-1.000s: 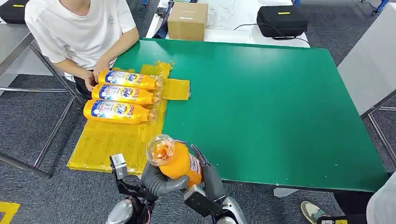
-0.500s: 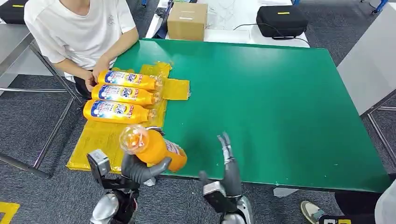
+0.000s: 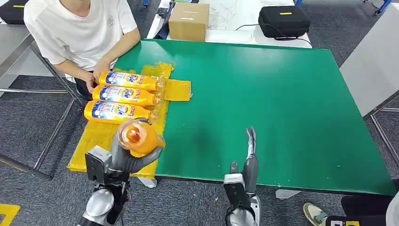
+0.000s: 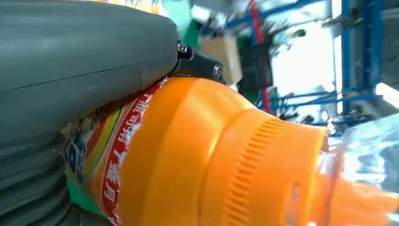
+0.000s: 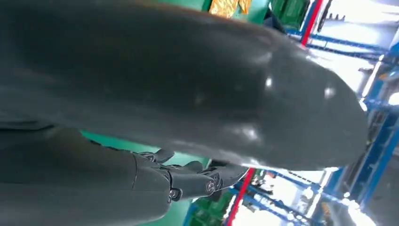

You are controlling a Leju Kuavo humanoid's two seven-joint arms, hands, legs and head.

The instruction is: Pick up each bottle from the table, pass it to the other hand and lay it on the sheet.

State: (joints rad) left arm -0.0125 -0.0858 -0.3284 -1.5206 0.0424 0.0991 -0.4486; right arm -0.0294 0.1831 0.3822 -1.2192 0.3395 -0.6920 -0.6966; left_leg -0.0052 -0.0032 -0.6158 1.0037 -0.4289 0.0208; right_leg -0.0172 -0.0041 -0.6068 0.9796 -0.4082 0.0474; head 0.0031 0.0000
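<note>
Since the earlier frames the left robot hand (image 3: 123, 157) has carried the orange bottle (image 3: 136, 137) away from the right robot hand (image 3: 249, 157) to the 8 o'clock part of the scene, over the near end of the yellow sheet (image 3: 101, 146) — the two hands, together a second ago, now stand well apart. The left robot hand grips the bottle around its body, clear cap toward the camera. The right robot hand holds nothing, fingers straight and apart, above the near edge of the green counter (image 3: 282, 108) at 6 o'clock. Three bottles (image 3: 123, 96) lie side by side on the sheet at 10 o'clock — a person (image 3: 80, 28) sits just beyond them.
</note>
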